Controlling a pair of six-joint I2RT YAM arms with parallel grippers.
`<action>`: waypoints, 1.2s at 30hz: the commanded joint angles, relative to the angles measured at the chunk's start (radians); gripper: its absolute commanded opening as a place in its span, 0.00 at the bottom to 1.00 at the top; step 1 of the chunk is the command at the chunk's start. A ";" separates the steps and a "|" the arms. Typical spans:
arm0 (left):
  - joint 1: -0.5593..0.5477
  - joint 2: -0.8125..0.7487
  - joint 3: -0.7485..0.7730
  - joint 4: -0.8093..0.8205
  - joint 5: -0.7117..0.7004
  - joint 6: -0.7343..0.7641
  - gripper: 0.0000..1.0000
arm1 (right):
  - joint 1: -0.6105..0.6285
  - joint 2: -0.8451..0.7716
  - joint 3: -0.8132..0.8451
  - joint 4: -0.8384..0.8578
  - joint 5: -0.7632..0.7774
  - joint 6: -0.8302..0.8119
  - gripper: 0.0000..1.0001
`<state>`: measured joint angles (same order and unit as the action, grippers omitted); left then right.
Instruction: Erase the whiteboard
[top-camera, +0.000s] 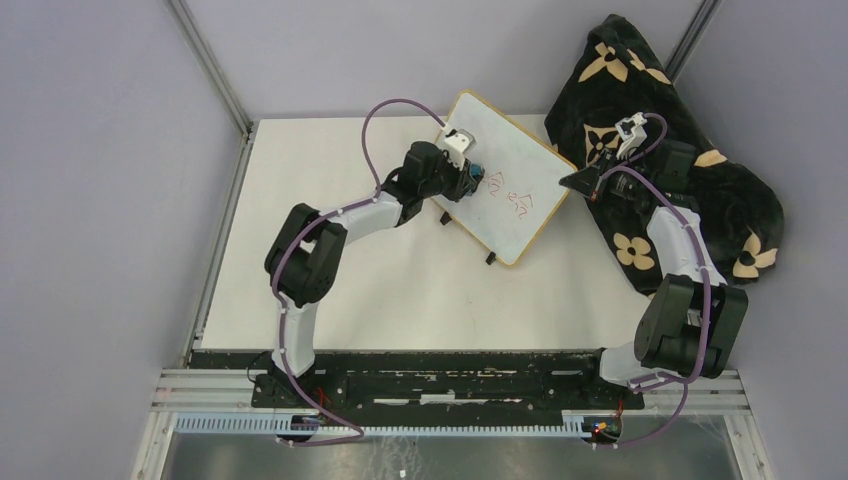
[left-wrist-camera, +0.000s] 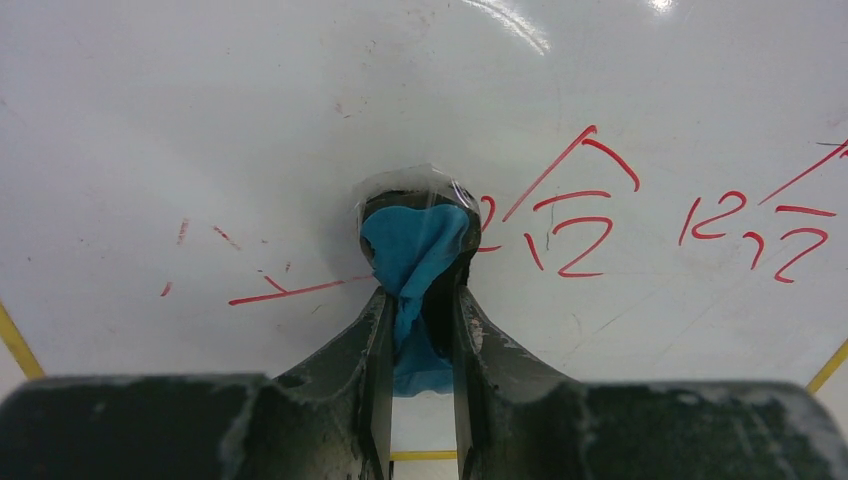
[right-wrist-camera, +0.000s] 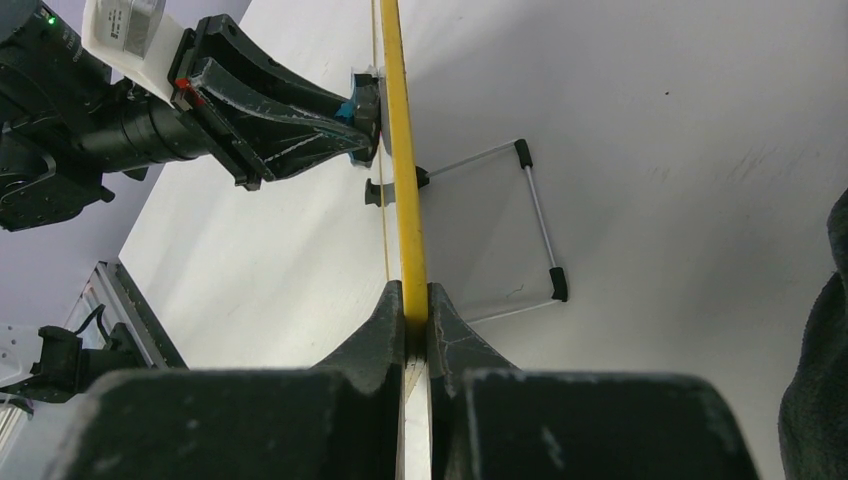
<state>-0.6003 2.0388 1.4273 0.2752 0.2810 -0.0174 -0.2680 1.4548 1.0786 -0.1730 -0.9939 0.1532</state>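
- Top view: the whiteboard (top-camera: 520, 200) sits at the far middle of the desk (top-camera: 400, 290), turned on a diagonal, with its far-right corner close to a black cloth (top-camera: 740, 210) printed with tan flowers.
- The left tool (top-camera: 473, 180) is on the board's left half, just beside the red marks (top-camera: 510, 198). The right tool (top-camera: 573, 182) meets the board's right edge, and that arm reaches over the cloth.
- Open desk lies in front of the board and to its left. The cloth covers the far-right corner.
- Left wrist view: the left tool (left-wrist-camera: 415, 270) is clenched on a blue eraser (left-wrist-camera: 405, 240), whose tip presses against the white surface (left-wrist-camera: 200, 120).
- Red writing (left-wrist-camera: 580, 230) lies to the right of the eraser, and a red stroke with faint flecks lies to the left. The characters at the right border are cut off.
- Right wrist view: the right tool (right-wrist-camera: 415, 300) is clamped on the board's yellow-looking frame edge (right-wrist-camera: 400, 150), which is seen edge-on.
- A wire stand (right-wrist-camera: 535, 215) with black ends rests on the desk (right-wrist-camera: 650, 120) behind the board. The left tool (right-wrist-camera: 345, 105) presses on the other face.
- The writing is hidden in this view.
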 joint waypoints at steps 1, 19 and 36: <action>0.013 -0.022 0.043 0.017 -0.001 -0.008 0.03 | 0.028 0.013 -0.003 -0.068 -0.005 -0.063 0.01; 0.150 0.121 0.249 -0.060 -0.035 0.024 0.03 | 0.033 0.022 0.001 -0.071 -0.003 -0.068 0.01; 0.030 -0.013 0.025 0.022 0.045 -0.036 0.03 | 0.037 0.024 0.004 -0.077 0.000 -0.072 0.01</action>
<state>-0.5114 2.0895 1.4803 0.2653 0.2634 -0.0170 -0.2592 1.4563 1.0843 -0.1741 -0.9878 0.1524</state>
